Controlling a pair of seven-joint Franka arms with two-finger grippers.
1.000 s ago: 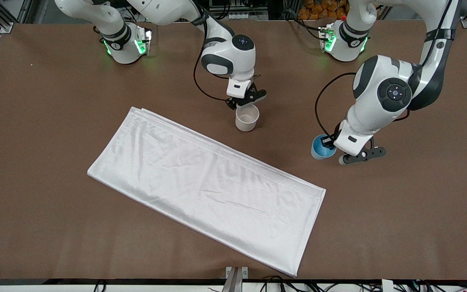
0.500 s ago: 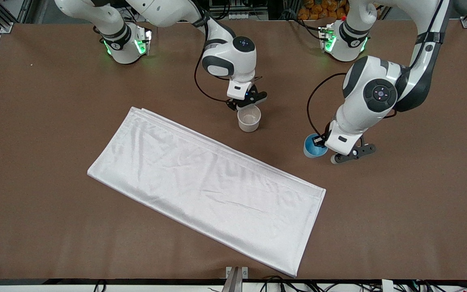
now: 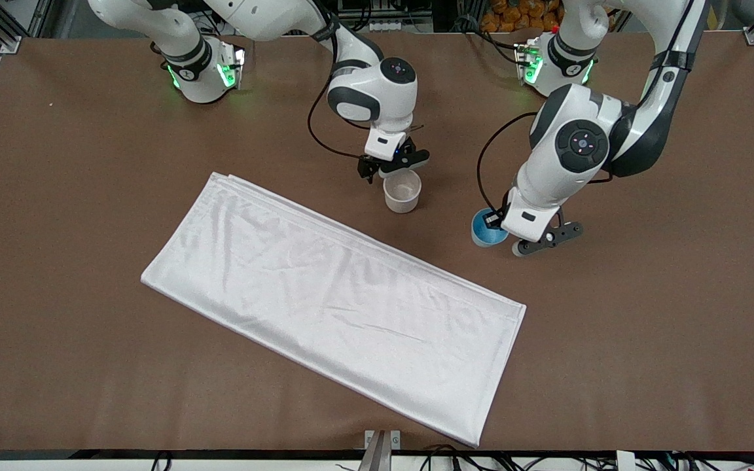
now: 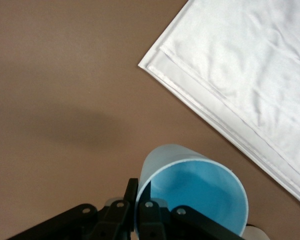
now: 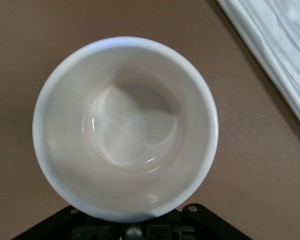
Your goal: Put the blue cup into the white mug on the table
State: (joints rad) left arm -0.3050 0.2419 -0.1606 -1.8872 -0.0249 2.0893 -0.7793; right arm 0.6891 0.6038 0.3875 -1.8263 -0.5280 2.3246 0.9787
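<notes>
I've got the left gripper pinching the blue cup by its rim, carried over the table between the folded white cloth and the white mug. Right gripper sits spread just beside the mug. Risk: one-wall pinch lets the cup tilt and catch the mug's rim. Versus a second ago: cup closer to the mug, right jaws released it.

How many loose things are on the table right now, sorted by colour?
Blue: 1, the blue cup, gripped at its rim by the left tool
White: 2, the white mug standing on the table under the right tool, and the folded white cloth nearer the front camera
Total: 3
</notes>
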